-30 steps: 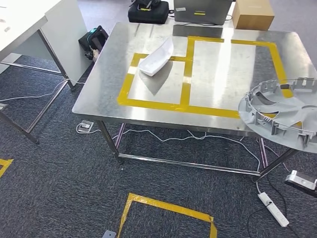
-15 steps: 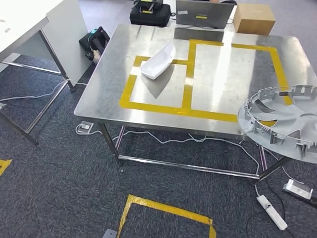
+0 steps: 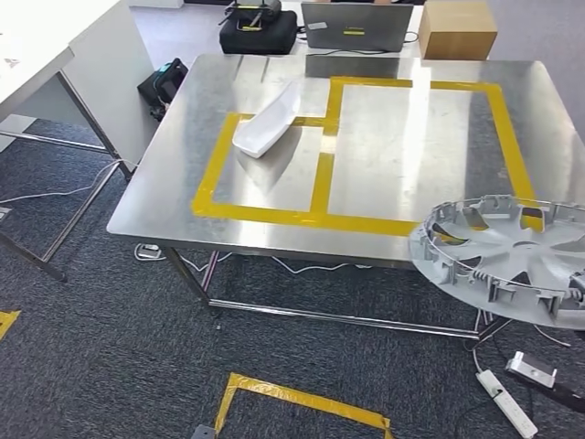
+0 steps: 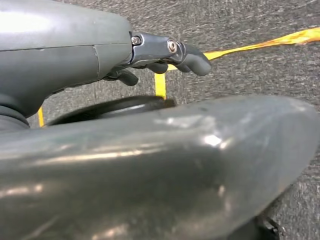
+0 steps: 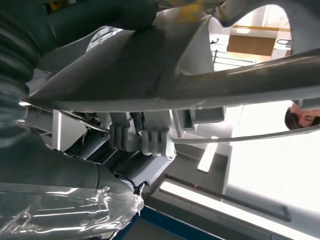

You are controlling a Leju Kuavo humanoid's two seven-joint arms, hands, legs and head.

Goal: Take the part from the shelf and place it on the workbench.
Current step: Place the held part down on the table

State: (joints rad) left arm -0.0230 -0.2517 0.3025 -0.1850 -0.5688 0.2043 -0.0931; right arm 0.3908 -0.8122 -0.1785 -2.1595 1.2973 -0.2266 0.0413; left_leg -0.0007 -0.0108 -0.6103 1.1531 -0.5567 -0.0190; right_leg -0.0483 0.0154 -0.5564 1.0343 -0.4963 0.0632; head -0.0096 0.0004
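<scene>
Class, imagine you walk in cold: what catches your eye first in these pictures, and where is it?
First, the grey hubcap-like part, carried at the head view's right, overhanging the steel workbench's near right corner. Next, the yellow tape rectangles marked on the benchtop, with a white curved part lying across the left rectangle's far edge.

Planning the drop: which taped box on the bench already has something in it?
The smaller left box: the white tray lies across its far edge. The larger right box holds nothing.

Glossy grey robot hand, silver screws
</scene>
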